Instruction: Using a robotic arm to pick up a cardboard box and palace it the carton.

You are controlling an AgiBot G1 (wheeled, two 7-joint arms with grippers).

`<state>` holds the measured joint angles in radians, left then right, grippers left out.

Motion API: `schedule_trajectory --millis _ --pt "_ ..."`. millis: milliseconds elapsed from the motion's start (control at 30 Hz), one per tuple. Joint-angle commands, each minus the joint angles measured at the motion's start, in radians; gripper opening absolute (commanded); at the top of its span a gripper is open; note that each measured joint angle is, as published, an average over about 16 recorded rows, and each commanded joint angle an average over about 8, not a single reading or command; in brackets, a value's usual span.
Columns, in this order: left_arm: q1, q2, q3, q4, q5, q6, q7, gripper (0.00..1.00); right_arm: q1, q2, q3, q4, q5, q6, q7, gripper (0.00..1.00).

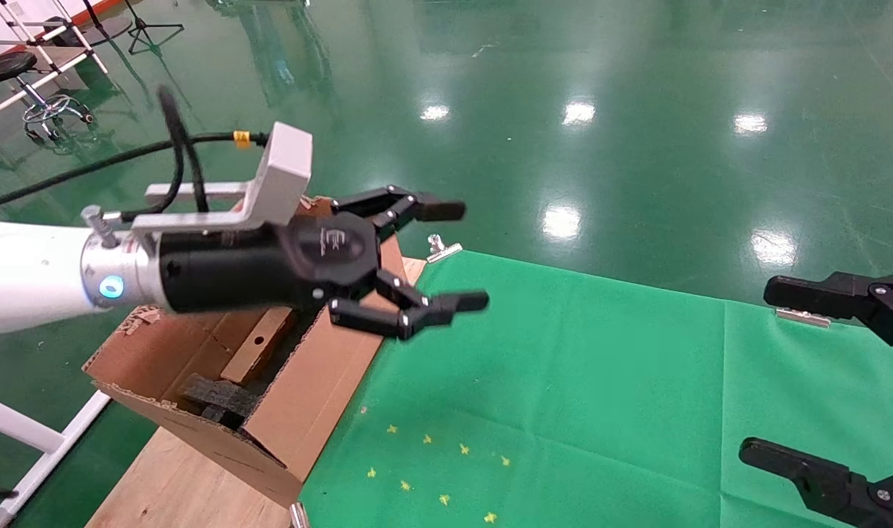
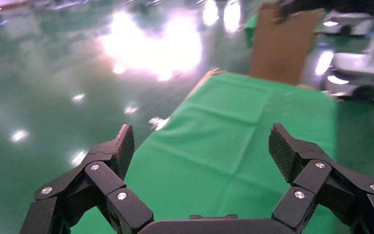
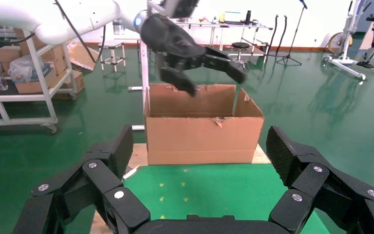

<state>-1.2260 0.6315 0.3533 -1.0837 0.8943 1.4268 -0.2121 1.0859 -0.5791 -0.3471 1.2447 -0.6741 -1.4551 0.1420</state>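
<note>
While hovering with fingers spread and empty, left gripper (image 1: 446, 257) above the carton (image 1: 311, 396); cardboard box (image 1: 259, 346) below and behind it, leaning inside on black foam (image 1: 215, 396). Green cloth (image 1: 564, 396) ahead, glossy green floor (image 1: 637, 110) beyond. Right gripper (image 1: 784, 374) parked, spread.

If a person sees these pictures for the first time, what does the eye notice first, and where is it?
First comes the left gripper, open and empty, held in the air above the near wall of the carton at the left end of the green cloth. Inside the carton, the cardboard box lies tilted beside black foam. The right gripper waits open at the far right.
</note>
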Motion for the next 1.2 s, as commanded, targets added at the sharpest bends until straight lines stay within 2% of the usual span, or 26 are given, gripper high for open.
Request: schedule_trajectory --millis 33,333,500,1200 --pt "0.029 -0.004 -0.014 -0.038 -0.031 0.013 0.005 1.0 0.0 0.0 0.0 0.0 0.0 0.0 0.0 1.0" --pt "0.149 -0.02 -0.072 -0.197 -0.161 0.068 0.024 1.0 0.0 0.0 0.0 0.0 0.0 0.0 0.0 1.0" --pt "0.178 -0.024 -0.086 -0.235 -0.193 0.081 0.028 1.0 0.0 0.0 0.0 0.0 0.0 0.0 0.0 1.0" --pt "0.155 -0.021 -0.076 -0.205 -0.168 0.07 0.025 1.0 0.0 0.0 0.0 0.0 0.0 0.0 0.0 1.0"
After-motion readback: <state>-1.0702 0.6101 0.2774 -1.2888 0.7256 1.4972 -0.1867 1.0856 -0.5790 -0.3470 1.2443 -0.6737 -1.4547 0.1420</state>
